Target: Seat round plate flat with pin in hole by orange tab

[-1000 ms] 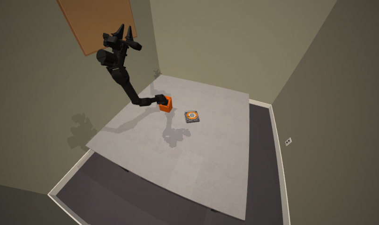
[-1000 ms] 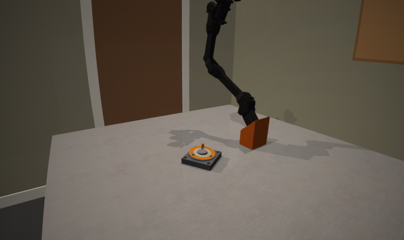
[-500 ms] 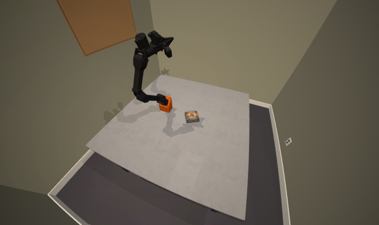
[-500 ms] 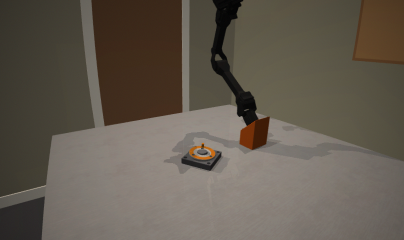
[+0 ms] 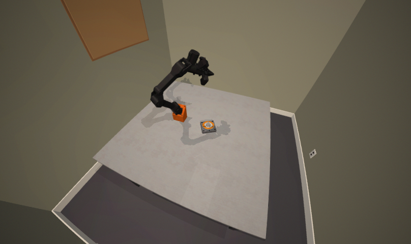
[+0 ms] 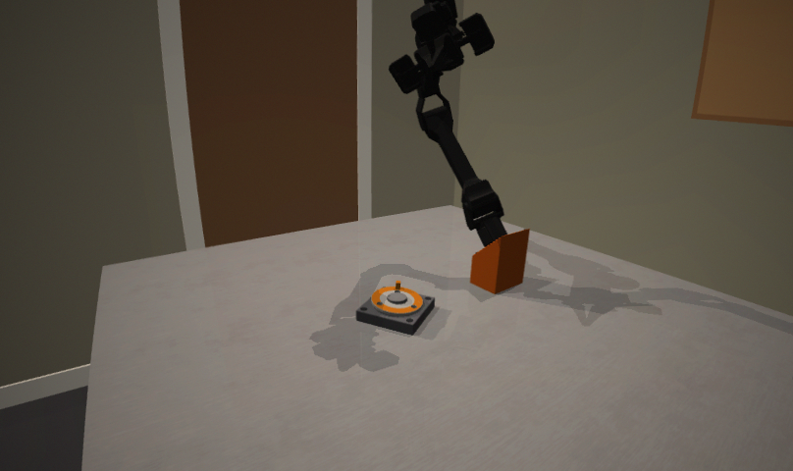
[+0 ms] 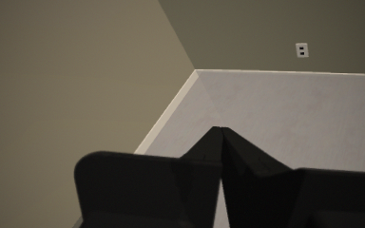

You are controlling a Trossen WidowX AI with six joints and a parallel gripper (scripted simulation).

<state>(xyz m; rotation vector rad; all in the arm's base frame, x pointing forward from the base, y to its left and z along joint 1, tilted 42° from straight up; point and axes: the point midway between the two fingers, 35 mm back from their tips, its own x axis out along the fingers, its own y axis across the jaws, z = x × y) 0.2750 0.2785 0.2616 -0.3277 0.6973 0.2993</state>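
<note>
Gripper (image 7: pixel 220 129): fingers pressed together, nothing between them; raised high above the far edge of the table.
Plate (image 6: pixel 396 299): orange ring on the dark square base (image 6: pixel 396 314), well below and apart from the gripper.
Table (image 5: pixel 207 169): pale grey, mottled top, crossed by the arm's shadow.
Arm mount (image 5: pixel 179 113): orange block, near the base.
Room: olive walls, dark floor (image 5: pixel 116 211) beneath, a wall outlet (image 7: pixel 302 49) ahead of the fingertips.

Wall outlet (image 5: pixel 312 153), orange panel (image 5: pixel 106 25)
</note>
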